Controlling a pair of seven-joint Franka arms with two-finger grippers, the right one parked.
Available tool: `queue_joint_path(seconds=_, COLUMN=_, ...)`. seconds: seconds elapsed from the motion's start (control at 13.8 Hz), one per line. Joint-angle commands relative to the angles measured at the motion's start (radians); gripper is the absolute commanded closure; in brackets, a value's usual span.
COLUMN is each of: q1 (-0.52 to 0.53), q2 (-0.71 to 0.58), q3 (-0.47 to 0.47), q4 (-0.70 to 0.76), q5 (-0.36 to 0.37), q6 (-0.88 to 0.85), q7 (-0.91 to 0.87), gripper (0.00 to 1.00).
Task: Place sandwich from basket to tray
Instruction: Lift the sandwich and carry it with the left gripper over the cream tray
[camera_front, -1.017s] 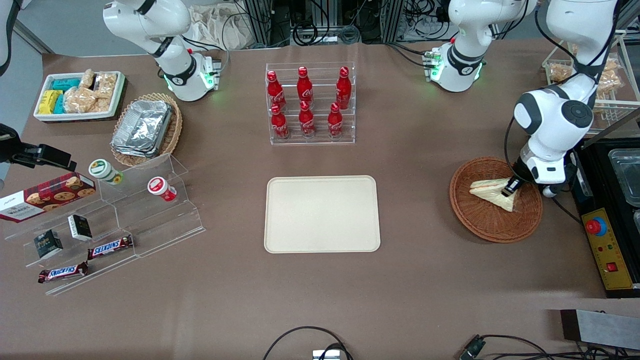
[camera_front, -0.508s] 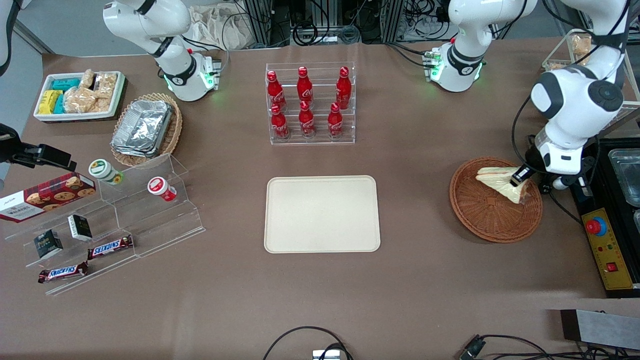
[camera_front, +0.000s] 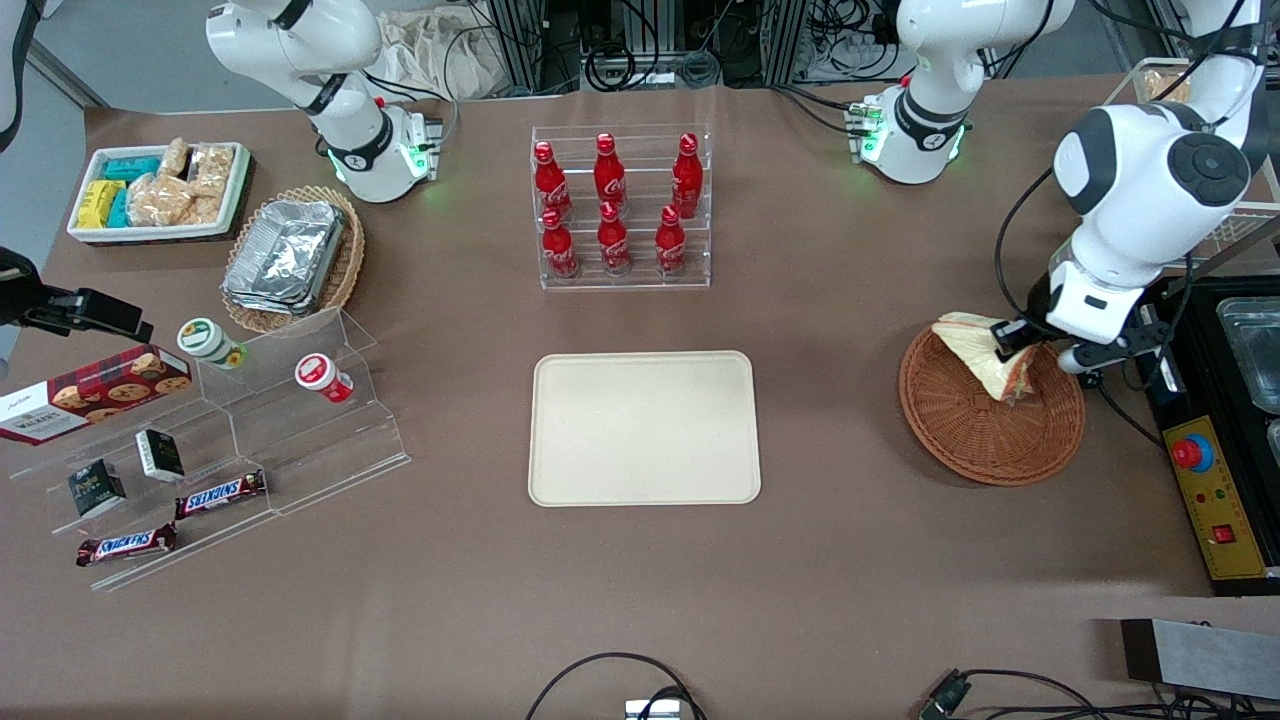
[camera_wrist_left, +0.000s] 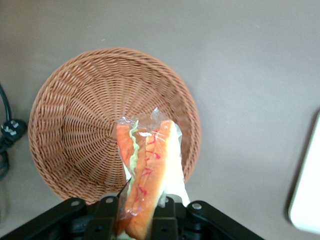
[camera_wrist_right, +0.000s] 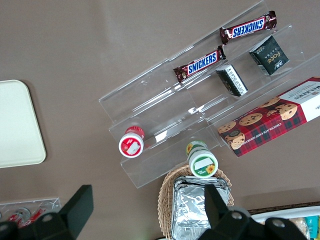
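The sandwich (camera_front: 975, 352), a white-bread wedge in clear wrap, hangs in the air above the reddish-brown wicker basket (camera_front: 960, 430), over the part of it farther from the front camera. My gripper (camera_front: 1012, 342) is shut on the wedge's wide end. The wrist view looks along the sandwich (camera_wrist_left: 150, 175), with orange and green filling at its cut edge, clamped at my gripper (camera_wrist_left: 144, 220), and the basket (camera_wrist_left: 75, 125) below holds nothing else. The beige tray (camera_front: 644, 427) lies flat mid-table, toward the parked arm's end from the basket, with nothing on it.
A clear rack of red cola bottles (camera_front: 620, 208) stands farther from the camera than the tray. A black unit with a red button (camera_front: 1215, 470) borders the basket at the working arm's end. Acrylic shelves with snacks (camera_front: 215, 440), a tan basket of foil containers (camera_front: 292, 258) and a white snack bin (camera_front: 160, 190) sit toward the parked arm's end.
My gripper has risen out of the basket with the sandwich in it, drifting away from the camera and slightly toward the tray. The sandwich no longer rests on the wicker.
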Motion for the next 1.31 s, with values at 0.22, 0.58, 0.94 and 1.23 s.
queue_joint_path(seconds=0.22, q1=0.002, q2=0.05, q3=-0.179, q4=0.192, q5=0.057, q6=-0.163, q7=0.006, gripper=0.97)
queue_joint_path(seconds=0.58, q1=0.001, q2=0.154, q3=-0.337, q4=0.283, q5=0.134, q6=-0.16, q7=-0.17, gripper=0.97)
queue_joint_path(seconds=0.94, q1=-0.068, q2=0.31, q3=-0.416, q4=0.365, q5=0.305, q6=-0.143, q7=-0.374, gripper=0.95)
queue_joint_path(seconds=1.23, q1=-0.165, q2=0.427, q3=-0.416, q4=0.437, q5=0.42, q6=-0.125, q7=-0.532, gripper=0.92)
